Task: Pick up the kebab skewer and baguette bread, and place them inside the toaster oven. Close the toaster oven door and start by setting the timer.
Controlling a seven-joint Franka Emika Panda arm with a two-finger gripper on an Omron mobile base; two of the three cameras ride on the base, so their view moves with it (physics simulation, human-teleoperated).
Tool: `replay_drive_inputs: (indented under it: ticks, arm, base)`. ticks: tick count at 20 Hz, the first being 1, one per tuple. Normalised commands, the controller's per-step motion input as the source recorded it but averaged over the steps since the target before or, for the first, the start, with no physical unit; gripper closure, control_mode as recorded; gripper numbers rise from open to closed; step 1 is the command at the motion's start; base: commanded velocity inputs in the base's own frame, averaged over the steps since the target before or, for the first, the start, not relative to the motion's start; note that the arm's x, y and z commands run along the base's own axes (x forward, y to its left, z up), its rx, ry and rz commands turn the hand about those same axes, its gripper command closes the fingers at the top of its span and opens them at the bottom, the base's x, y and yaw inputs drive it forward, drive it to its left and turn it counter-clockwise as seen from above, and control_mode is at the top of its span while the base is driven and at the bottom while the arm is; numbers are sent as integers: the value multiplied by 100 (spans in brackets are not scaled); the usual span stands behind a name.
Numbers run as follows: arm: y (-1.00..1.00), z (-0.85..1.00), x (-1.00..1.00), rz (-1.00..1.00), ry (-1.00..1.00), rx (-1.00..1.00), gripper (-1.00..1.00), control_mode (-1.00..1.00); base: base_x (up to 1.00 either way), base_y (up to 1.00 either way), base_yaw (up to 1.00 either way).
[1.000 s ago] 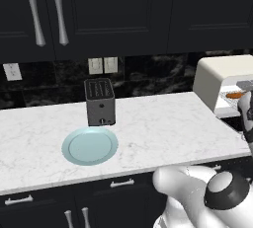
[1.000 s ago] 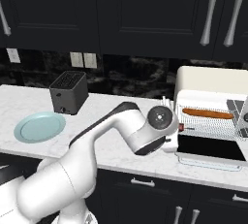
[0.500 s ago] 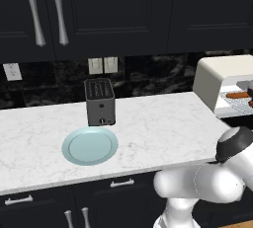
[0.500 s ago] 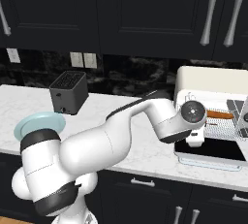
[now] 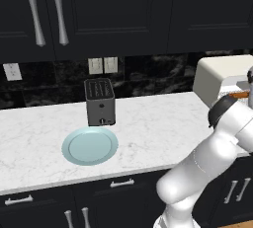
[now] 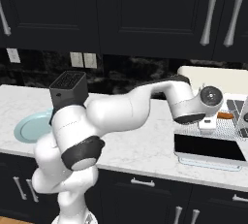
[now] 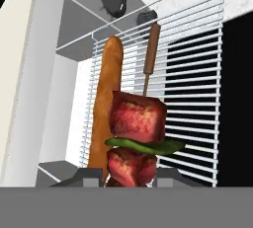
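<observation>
Tool (image 7: 131, 175) clamped on the kebab skewer (image 7: 138, 128), holding it over the wire rack (image 7: 197, 74) of the toaster oven (image 6: 213, 80). Baguette bread (image 7: 106, 103) lies on the rack just beside it; door (image 6: 208, 148) down.

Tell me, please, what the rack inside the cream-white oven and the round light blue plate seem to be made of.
The rack of thin parallel bars in the cream-white toaster oven looks like pale metal wire, judging by its slim, evenly spaced rods. The round light blue plate looks like glazed ceramic, smooth with a raised rim, though plastic is possible.
</observation>
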Motion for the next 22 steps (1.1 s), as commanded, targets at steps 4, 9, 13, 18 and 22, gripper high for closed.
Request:
replay_drive_inputs:
  ticks: [4,9,13,18,22]
  arm:
    - [-38,-10,25,0,0,0,100,-100]
    - [-27,-15,20,0,0,1,100,-100]
    - [-3,-23,15,0,0,0,100,-100]
    - [2,-32,5,0,2,0,100,-100]
    - [14,-31,1,0,1,0,100,-100]
  base:
    - [0,0,0]
    - [0,0,0]
    - [0,0,0]
    - [0,0,0]
    - [0,0,0]
